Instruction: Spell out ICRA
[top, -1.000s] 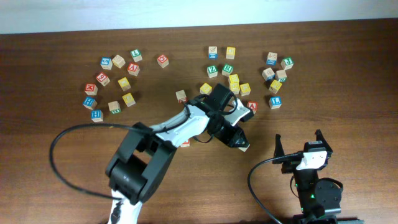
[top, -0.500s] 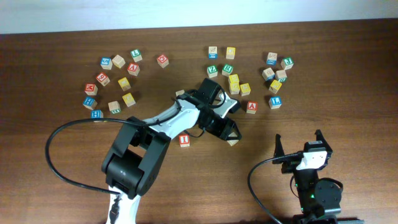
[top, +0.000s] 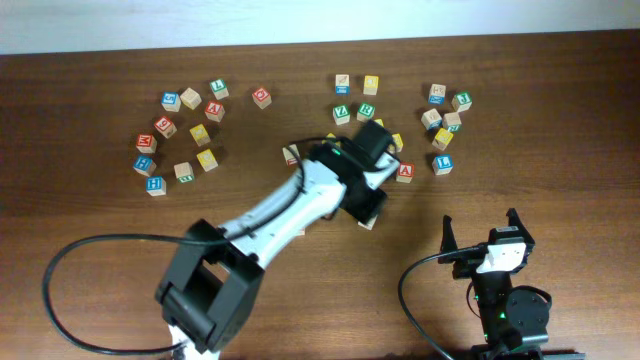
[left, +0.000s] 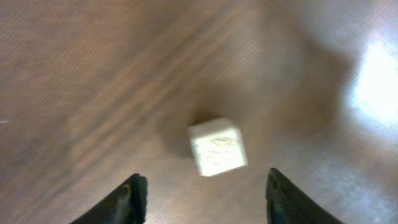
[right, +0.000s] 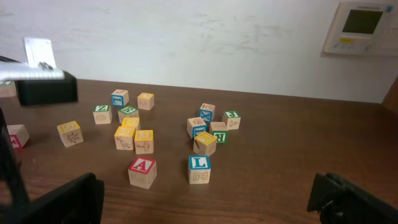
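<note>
My left gripper (top: 366, 208) hangs open over the middle of the table. In the left wrist view its fingers (left: 205, 200) are spread wide, with a pale wooden block (left: 217, 147) lying on the table beyond them, untouched. That block (top: 369, 223) peeks out just below the gripper in the overhead view; its letter cannot be read. A red A block (top: 405, 172) (right: 142, 171) and a blue L block (top: 443, 164) (right: 199, 168) sit to the right. My right gripper (top: 487, 236) (right: 205, 202) is open and empty near the front edge.
Lettered blocks lie in loose clusters at the back left (top: 185, 130), back middle (top: 365, 110) and back right (top: 445, 120). A lone red block (top: 262, 97) sits at the back. The left arm (top: 270, 215) crosses the table's middle. A thermostat (right: 364, 28) hangs on the wall.
The left gripper carried the pale block leftward, set it on the table, and has now opened and pulled back above it. The right arm has not moved.
</note>
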